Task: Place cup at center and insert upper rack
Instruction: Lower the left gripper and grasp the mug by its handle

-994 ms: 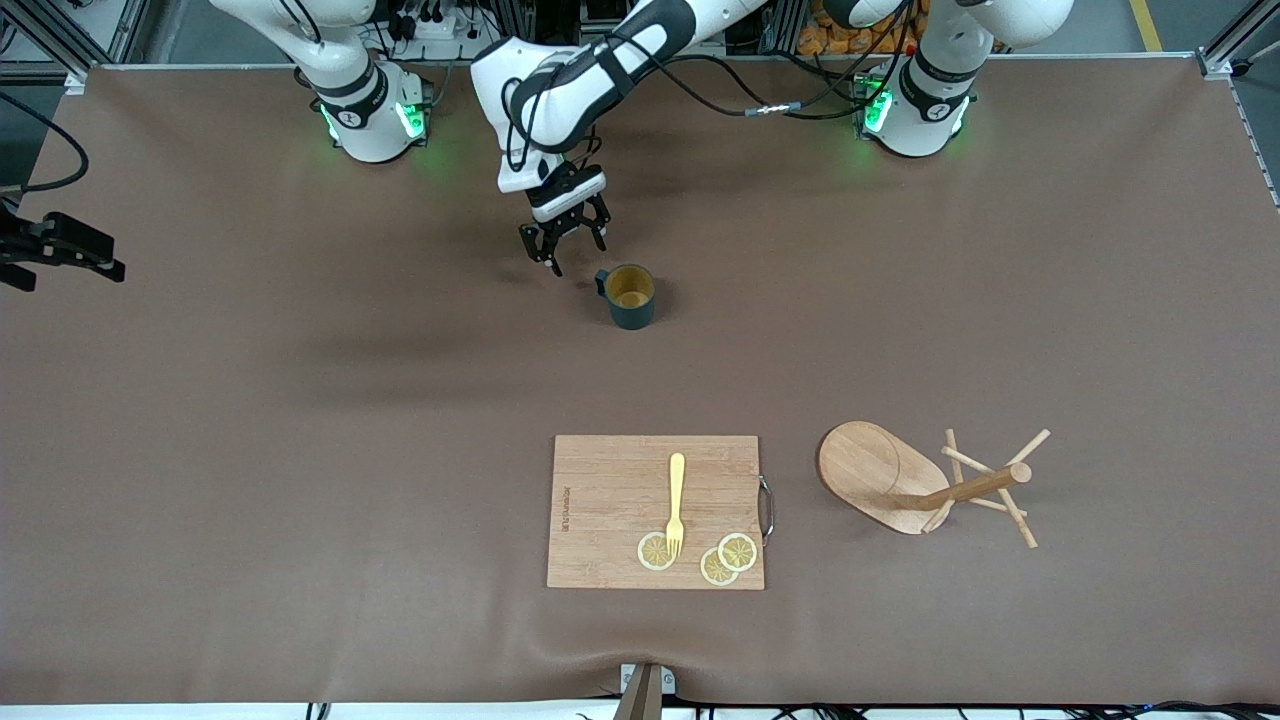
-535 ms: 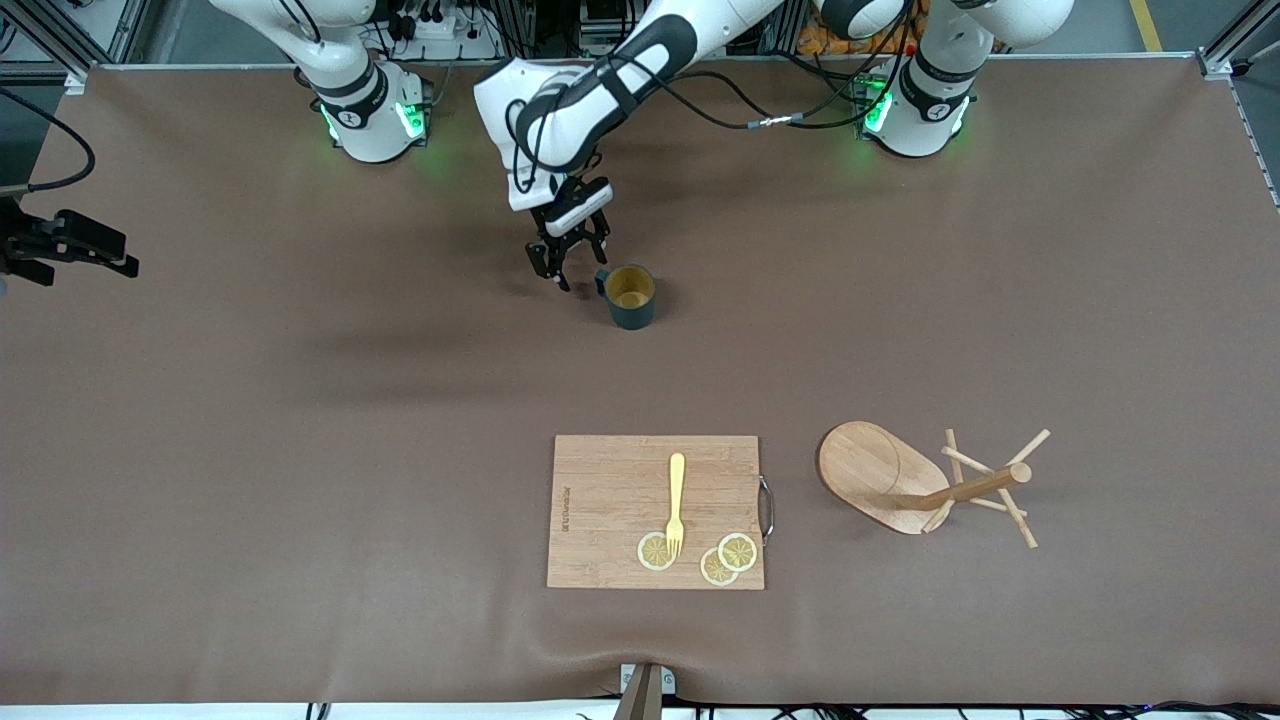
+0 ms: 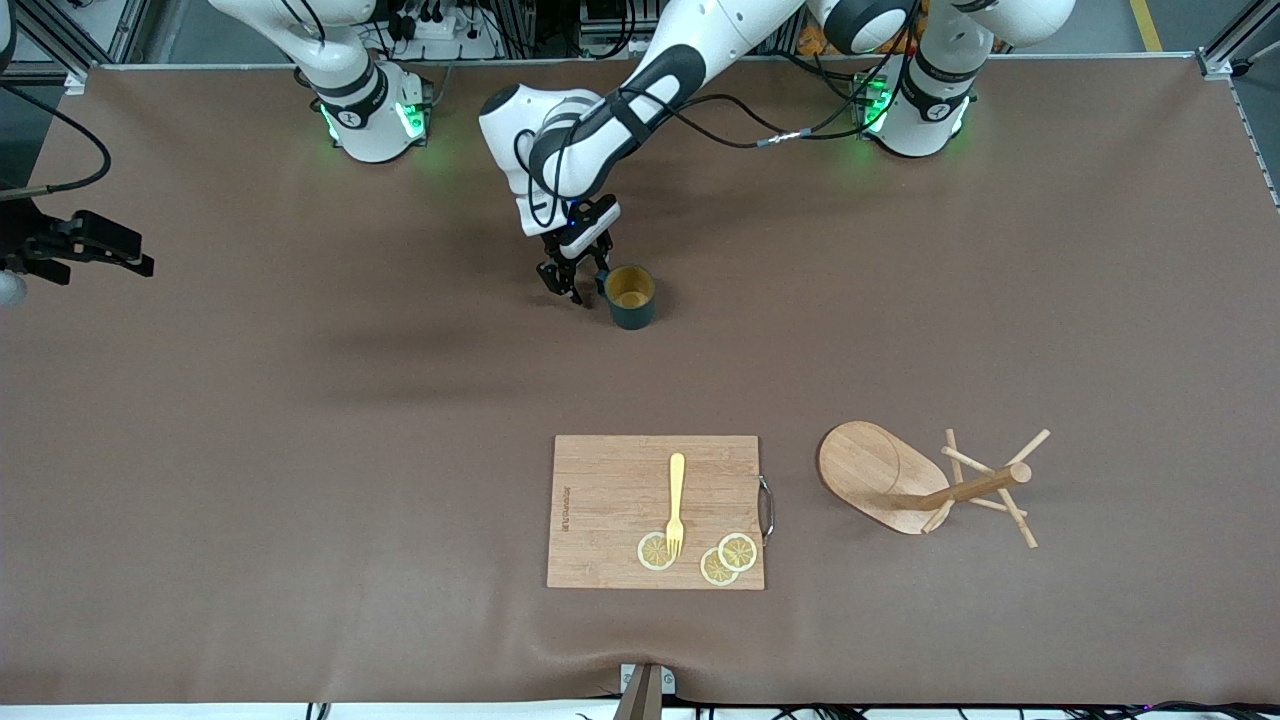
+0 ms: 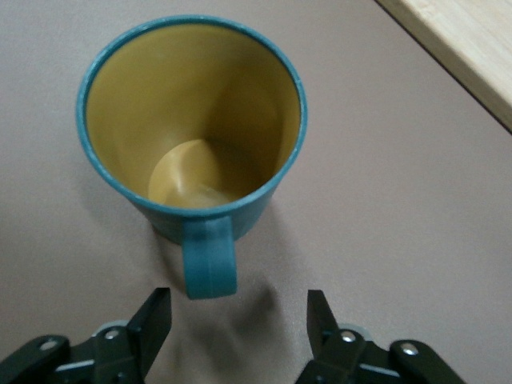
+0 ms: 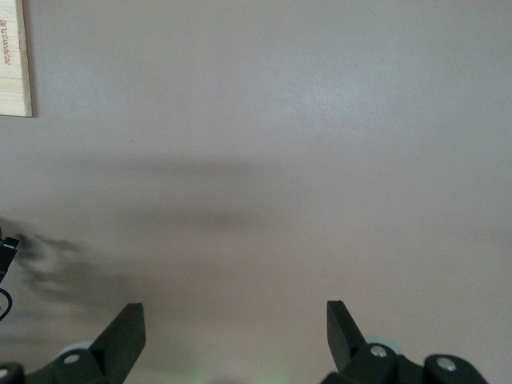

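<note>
The dark teal cup (image 3: 631, 296) stands upright on the brown mat, nearer the robots' bases than the table's middle. Its handle (image 4: 210, 264) points at my left gripper (image 3: 574, 288), which is open and low beside it. In the left wrist view the cup (image 4: 192, 128) shows its yellowish inside, and the handle's end sits just ahead of the gap of the left gripper (image 4: 240, 320), touching neither finger. The wooden upper rack (image 3: 925, 485) stands upright toward the left arm's end. My right gripper (image 3: 120, 255) is open and empty over the right arm's end of the table, and it also shows in the right wrist view (image 5: 236, 328).
A wooden cutting board (image 3: 656, 511) lies nearer the front camera than the cup, with a yellow fork (image 3: 676, 502) and three lemon slices (image 3: 738, 551) on it. Its corner shows in the right wrist view (image 5: 14, 56).
My left gripper has come down and toward the cup's handle. My right gripper has shifted slightly toward the table's middle. The cup and rack have not moved.
</note>
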{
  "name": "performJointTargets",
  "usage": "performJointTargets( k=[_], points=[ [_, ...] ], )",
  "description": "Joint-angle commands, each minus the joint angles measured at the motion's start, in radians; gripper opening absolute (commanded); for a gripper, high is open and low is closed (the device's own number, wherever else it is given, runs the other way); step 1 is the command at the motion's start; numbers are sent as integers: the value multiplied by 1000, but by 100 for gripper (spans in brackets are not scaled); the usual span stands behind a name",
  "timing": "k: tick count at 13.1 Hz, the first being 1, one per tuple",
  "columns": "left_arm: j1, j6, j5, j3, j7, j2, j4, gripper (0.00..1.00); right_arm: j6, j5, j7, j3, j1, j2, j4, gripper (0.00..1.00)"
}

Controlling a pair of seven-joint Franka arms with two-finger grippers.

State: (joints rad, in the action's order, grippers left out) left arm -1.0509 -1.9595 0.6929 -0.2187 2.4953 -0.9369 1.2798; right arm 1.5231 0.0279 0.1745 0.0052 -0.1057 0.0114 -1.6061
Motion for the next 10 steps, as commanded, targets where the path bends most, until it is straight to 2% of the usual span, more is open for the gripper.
performJointTargets(
  k=[1,7,8,10],
  points=[
    [11,1,-44,1,25,-14,-28,75,-6,13,-15,-4,7,-16,2,100],
    [29,-1,-70,2,50,-43,-27,68,-7,10,-6,-4,14,-16,2,100],
    [35,-1,-87,1,50,-43,-27,66,-7,10,-9,-4,14,-16,2,100],
    [43,-1,-93,1,50,-40,-27,54,-7,10,-3,-4,14,-16,2,100]
  ],
)
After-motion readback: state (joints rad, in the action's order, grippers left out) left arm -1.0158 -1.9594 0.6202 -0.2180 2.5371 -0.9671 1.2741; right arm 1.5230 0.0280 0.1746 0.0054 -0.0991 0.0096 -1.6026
